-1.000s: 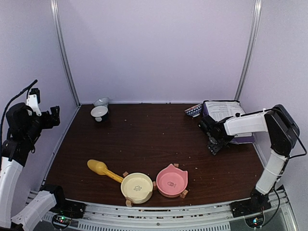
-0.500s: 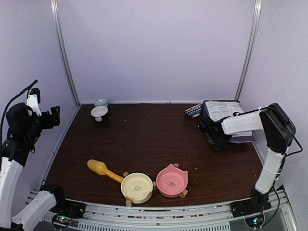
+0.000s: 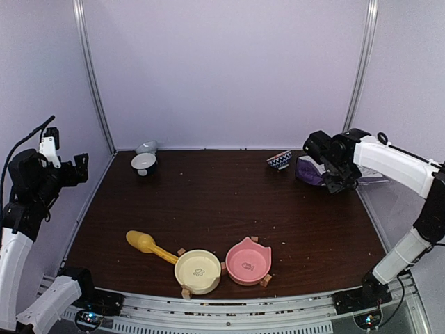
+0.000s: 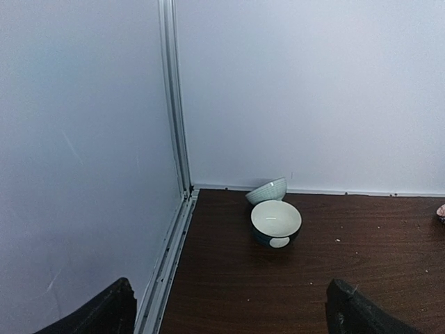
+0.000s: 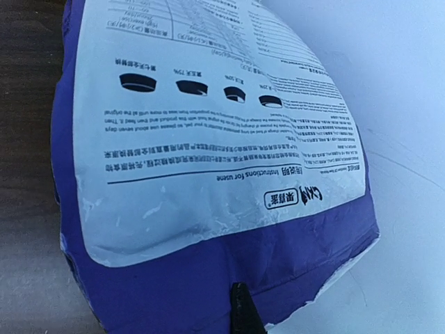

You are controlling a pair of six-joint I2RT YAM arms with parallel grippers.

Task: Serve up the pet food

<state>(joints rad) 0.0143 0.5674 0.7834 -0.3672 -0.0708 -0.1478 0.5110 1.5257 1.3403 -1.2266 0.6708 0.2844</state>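
The right gripper [image 3: 334,182] holds the purple pet food bag [image 5: 208,139] up off the table, white label side toward the wrist cam and filling that view. Only one fingertip [image 5: 242,309] shows, but it's closed on the bag. The left gripper [image 4: 228,285] is well apart from the bag, fingers spread wide, with two small bowls [image 4: 276,223] ahead of it.
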